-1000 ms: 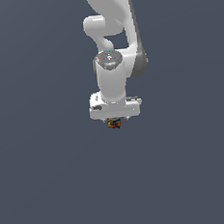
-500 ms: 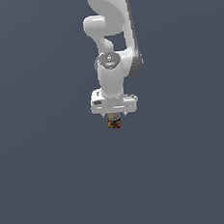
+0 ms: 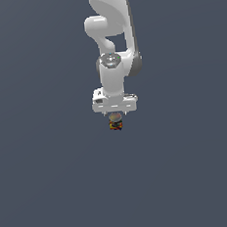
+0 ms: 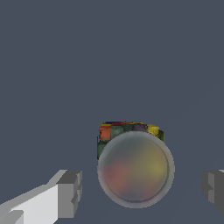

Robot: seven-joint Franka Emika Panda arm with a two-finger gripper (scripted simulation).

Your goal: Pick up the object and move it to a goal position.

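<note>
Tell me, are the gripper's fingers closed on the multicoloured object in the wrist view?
No, the fingers stand wide apart, with clear gaps on both sides of the object.

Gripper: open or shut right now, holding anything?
Gripper: open, fingers wide apart on either side of the object, not touching it.

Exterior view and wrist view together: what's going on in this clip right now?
A white Panda arm hangs over a plain grey floor, its gripper pointing down at the object, a tiny multicoloured lump. In the wrist view the fingers stand wide apart on either side of the object, touching nothing. A translucent sphere shows in front of the lump. Nothing is grasped yet; the lump looks to be on the floor.
</note>
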